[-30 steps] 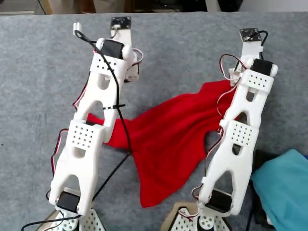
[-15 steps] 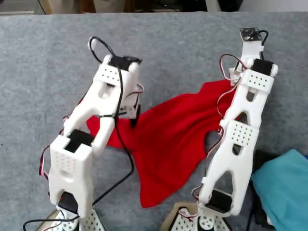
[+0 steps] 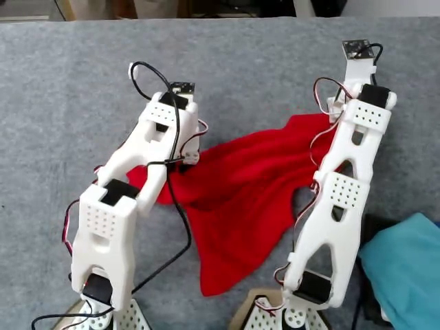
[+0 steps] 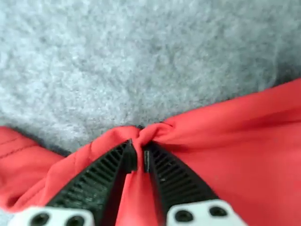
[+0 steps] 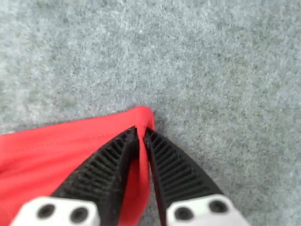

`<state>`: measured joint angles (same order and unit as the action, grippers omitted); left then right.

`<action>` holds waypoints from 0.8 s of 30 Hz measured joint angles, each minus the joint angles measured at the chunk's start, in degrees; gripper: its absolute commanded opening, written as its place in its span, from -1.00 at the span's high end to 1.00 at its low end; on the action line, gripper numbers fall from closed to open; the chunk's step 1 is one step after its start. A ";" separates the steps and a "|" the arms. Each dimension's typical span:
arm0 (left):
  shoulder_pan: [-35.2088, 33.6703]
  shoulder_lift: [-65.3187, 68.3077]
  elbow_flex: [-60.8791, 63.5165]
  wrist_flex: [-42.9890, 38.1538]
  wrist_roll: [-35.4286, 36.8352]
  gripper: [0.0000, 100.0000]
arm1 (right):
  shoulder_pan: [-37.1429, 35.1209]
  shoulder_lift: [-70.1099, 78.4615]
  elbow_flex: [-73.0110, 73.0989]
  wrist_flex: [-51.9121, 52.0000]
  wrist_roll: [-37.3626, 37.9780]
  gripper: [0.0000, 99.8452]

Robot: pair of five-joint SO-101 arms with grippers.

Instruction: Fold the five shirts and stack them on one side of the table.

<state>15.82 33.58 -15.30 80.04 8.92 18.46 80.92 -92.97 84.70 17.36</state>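
Red shirt [image 3: 240, 206] lies spread and rumpled on the grey table [image 3: 275, 62], one long tail of it trailing toward the arm bases. A second ago the left arm was stretched out past the red shirt's far left edge, its tip over bare table and clear of the cloth. Half a second ago it had drawn back and dropped to that edge. Now the left end effector [image 4: 139, 148] sits right on the edge with its jaws nearly closed, pinching a small gathered fold of red fabric between them, and the cloth around the pinch has bunched slightly.

The right arm has not moved across these frames. The right end effector [image 5: 141, 134] is closed narrowly on the red shirt's far right corner, with the fabric's hem running through the black ribbed jaws.

Judging from this, the grasp stage for this garment looks complete: both far points of the red shirt are now held, which should let the arms lift or drag the far edge together to flatten it or make the first fold. No fold is in yet. A teal shirt [image 3: 405, 265] waits to the right of the red shirt, beyond the right arm, so most of the task remains.
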 measured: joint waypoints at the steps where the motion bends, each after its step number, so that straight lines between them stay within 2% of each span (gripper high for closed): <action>1: 0.00 0.26 -0.97 0.62 0.09 0.96 | 0.00 0.00 0.00 0.00 0.00 0.99; 6: -1.93 0.35 -7.47 2.29 0.26 0.96 | 0.00 0.00 0.00 0.00 0.00 0.99; 11: -5.71 0.70 -20.92 0.97 0.26 0.96 | 0.00 0.00 0.00 0.00 0.00 0.99; 14: -7.65 2.29 -25.76 -4.92 0.26 0.96 | 0.00 0.00 0.00 0.00 0.00 0.99; 20: -8.62 11.34 -26.90 -19.52 0.26 0.96 | 0.00 0.00 0.00 0.00 0.00 0.99; 24: -8.62 18.81 -27.25 -21.71 0.26 0.96 | 0.00 0.00 0.00 0.00 0.00 0.99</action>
<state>7.21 52.40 -42.55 58.33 9.19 18.46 80.92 -92.97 84.70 17.36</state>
